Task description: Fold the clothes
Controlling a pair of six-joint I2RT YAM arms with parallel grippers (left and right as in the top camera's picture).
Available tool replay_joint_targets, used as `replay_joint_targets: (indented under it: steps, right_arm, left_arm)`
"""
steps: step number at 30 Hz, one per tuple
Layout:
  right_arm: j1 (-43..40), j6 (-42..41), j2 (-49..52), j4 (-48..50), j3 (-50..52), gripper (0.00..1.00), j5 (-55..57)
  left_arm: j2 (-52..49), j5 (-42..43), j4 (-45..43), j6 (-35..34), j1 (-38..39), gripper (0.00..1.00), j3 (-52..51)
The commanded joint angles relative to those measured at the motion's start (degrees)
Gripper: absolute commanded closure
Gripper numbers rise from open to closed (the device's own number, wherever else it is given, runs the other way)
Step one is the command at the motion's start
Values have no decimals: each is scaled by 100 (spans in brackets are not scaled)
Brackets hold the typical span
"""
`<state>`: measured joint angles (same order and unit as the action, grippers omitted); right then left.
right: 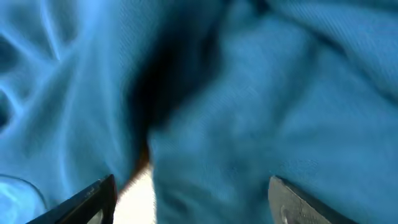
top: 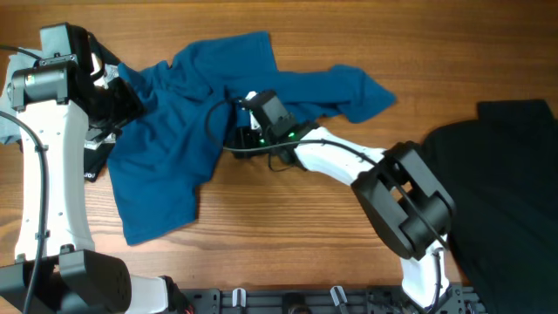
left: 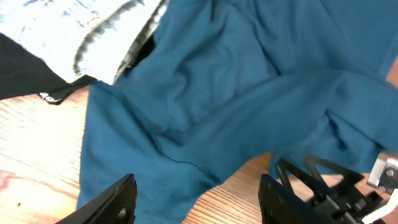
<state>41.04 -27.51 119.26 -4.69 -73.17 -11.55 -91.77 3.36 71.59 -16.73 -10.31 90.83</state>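
You can read no text here. Small white print (left: pixel 46 95) stands on the black garment (left: pixel 31 74), up-left of the left tool (left: pixel 196 199), too blurred to read.

Black garment (top: pixel 510 183) cut by right edge; jeans (left: pixel 74 31) cut by top edge; shirt (right: pixel 249 112) close-up blurred.

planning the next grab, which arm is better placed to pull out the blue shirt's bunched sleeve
Right, probably: the right gripper is open at the shirt's bunched middle, beside that sleeve; the left gripper is at the far edge.
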Motion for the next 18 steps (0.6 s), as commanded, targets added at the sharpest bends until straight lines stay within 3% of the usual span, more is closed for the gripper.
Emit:
replay_joint_targets:
  steps: [1, 6, 11, 13, 16, 18]
  right_arm:
    - [96, -118, 225, 68, -39, 22, 328]
    - [96, -496, 378, -363, -42, 33, 472]
    - [98, -1069, 396, -809, -44, 52, 463]
    - [107, -1126, 396, -898, -44, 51, 450]
    - [155, -1333, 396, -1123, -44, 40, 400]
    - [201, -944, 396, -946, -63, 31, 70]
  left_arm:
    - [81, 286, 4, 306, 9, 36, 4]
    - [81, 286, -4, 306, 7, 36, 4]
    - [81, 328, -4, 306, 7, 36, 4]
    - [81, 374, -7, 304, 7, 36, 4]
    - [81, 374, -4, 304, 7, 36, 4]
    - [81, 374, -4, 304, 7, 36, 4]
